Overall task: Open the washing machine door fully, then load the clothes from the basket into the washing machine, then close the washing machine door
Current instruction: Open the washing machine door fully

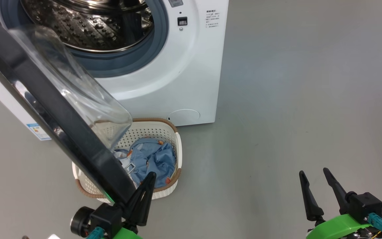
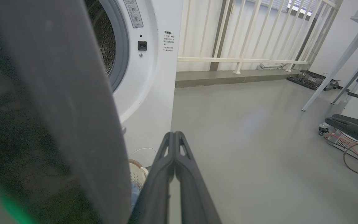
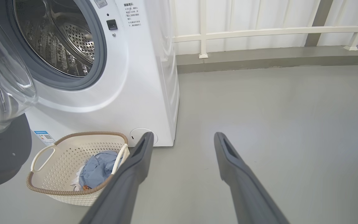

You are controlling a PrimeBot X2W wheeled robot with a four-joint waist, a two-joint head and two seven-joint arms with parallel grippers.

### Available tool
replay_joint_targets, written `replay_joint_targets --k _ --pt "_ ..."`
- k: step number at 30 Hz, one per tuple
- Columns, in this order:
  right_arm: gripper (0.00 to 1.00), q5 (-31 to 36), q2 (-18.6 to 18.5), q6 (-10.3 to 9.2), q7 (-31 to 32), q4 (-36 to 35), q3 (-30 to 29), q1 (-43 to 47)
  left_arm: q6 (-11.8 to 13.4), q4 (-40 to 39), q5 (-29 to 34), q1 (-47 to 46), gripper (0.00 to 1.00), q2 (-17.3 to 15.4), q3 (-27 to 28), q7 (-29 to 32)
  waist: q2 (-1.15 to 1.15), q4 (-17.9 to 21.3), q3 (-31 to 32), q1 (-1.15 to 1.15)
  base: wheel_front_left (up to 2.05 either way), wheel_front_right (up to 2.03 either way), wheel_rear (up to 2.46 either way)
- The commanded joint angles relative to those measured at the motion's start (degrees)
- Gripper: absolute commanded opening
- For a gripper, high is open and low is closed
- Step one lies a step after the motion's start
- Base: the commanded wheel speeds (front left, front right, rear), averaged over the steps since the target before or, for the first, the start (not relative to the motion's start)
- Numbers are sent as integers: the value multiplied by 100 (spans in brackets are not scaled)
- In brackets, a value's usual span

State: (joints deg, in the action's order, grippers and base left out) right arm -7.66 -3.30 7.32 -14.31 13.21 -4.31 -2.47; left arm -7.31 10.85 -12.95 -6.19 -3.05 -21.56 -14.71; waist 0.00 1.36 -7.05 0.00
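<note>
Door [image 1: 55, 113] looks rigid, slick-rimmed: push its free edge; left tool [image 1: 151, 176] clenched empty beside it, right tool [image 1: 313, 172] spread, idle.

Smooth grey floor [image 1: 293, 99] with a washing machine [image 1: 191, 66] and a basket [image 1: 151, 130] standing on it.
The floor was a plain matte grey with soft light patches. The washing machine stood squarely on it, and the basket sat on the floor just in front of the machine's lower front, close to its base but apart from it. To the machine's right the floor ran open to a raised grey kerb [image 3: 259, 60] that carried the posts of a white railing [image 3: 259, 32]. Farther off in the left wrist view, slanted white table legs [image 2: 331, 77] rested on the floor, near a small caster [image 2: 323, 128] and a looped cable [image 2: 356, 157].
</note>
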Motion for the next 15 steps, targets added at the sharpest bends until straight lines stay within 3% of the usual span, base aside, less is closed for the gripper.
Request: replay_joint_targets --k 1,15 --pt "100 -63 -28 17 -69 -122 119 -165 -17 -81 -1 -154 0 -10 230 -29 0 -35 -3 0 0 0 0" --pt "100 -100 -12 17 -69 -79 181 -242 -15 -44 -24 129 0 12 514 -29 0 -383 -13 0 0 0 0"
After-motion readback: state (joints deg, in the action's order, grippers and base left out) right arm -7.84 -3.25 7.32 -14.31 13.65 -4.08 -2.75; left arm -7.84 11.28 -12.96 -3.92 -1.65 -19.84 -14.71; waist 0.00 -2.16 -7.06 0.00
